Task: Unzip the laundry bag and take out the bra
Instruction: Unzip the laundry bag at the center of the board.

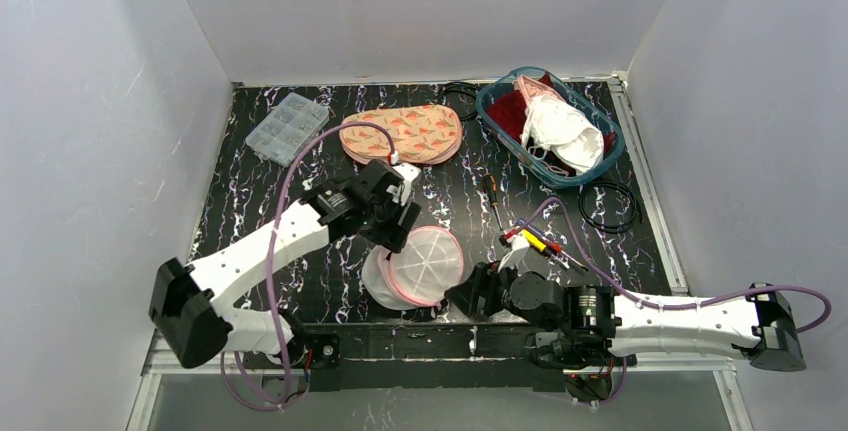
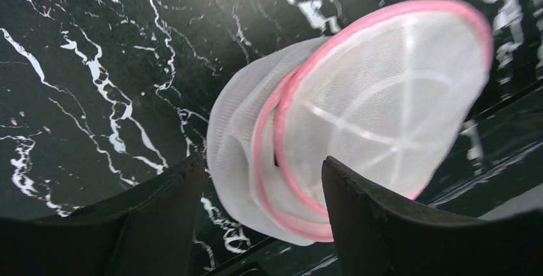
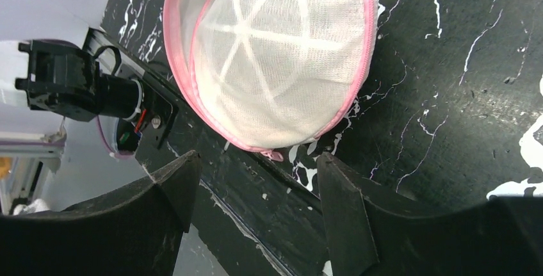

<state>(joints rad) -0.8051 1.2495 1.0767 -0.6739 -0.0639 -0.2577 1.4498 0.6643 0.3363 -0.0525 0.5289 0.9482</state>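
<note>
1. Step in hand: the unzip. The laundry bag (image 1: 425, 266) looks largely zipped and no bra has come out of it.
2. Location: the bag sits at the near edge of the tabletop (image 1: 240, 221), between the two arms and tilted only a little, so the round face points mostly up.
3. Left gripper (image 2: 262, 161): fingers spread, hovering just over the bag's left side and pinching nothing. The bag's edge shows in the gap between them.
4. Right gripper (image 3: 257, 157): fingers spread too and holding nothing, low at the tabletop edge, with the bag just ahead of them.
5. Bag appearance: a white mesh dome with white ribs radiating from the centre and pink trim along the zip line. From the left wrist, two pink rims show with a dark slit between them. It may be partly open there, but how far cannot be told.
6. Zipper pull (image 3: 275, 155): a small pink tab at the bottom of the rim, just ahead of the right fingers.
7. Contents: the mesh is too opaque here to make out a bra inside.
8. Next move, as a judgement: one arm should pin the soft shell, and the right fingers should close on the tab and run it round the rim.
9. Risk: the tab is tiny and the bag is light, so it is likely to slide or roll unless it is braced.
</note>
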